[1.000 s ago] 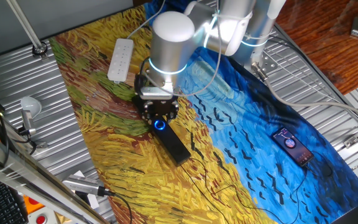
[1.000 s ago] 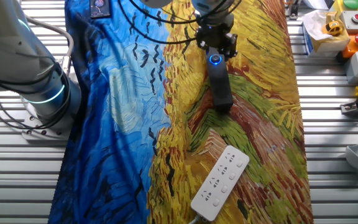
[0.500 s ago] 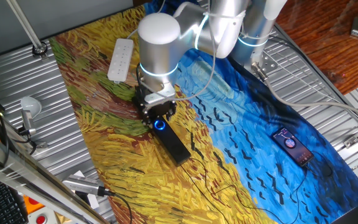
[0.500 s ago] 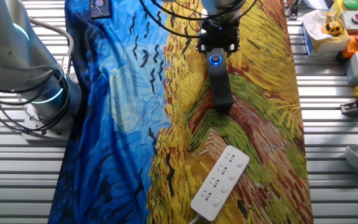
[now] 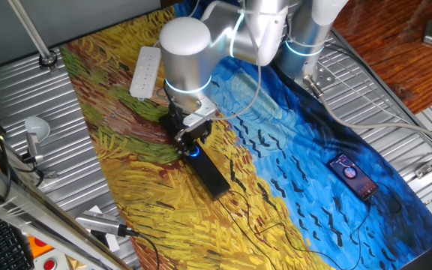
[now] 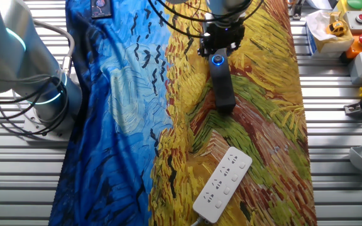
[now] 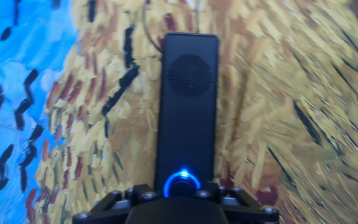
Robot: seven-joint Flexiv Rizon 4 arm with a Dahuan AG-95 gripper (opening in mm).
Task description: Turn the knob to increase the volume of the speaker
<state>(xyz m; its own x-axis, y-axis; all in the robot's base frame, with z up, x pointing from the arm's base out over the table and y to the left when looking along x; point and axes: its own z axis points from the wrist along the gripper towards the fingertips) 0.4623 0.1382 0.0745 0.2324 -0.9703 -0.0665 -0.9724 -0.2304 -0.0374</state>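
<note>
The speaker [image 5: 211, 177] is a slim black bar lying on the painted cloth; it also shows in the other fixed view [image 6: 224, 88] and the hand view [image 7: 187, 106]. Its knob [image 5: 193, 151] glows with a blue ring at the bar's middle under my hand, and shows in the other fixed view [image 6: 218, 60] and the hand view [image 7: 183, 184]. My gripper [image 5: 190, 142] stands straight down over the knob with its fingers half open. In the hand view the gripper [image 7: 183, 194] covers the knob's lower half.
A white power strip [image 5: 146, 71] lies on the cloth behind the speaker, also seen in the other fixed view [image 6: 222, 184]. A small black phone [image 5: 353, 177] with a red screen lies on the blue part. Ribbed metal table edges surround the cloth.
My hand has turned about the knob's axis while staying above it, and the arm's wrist housing has swung a little to the left. The speaker has not shifted.
</note>
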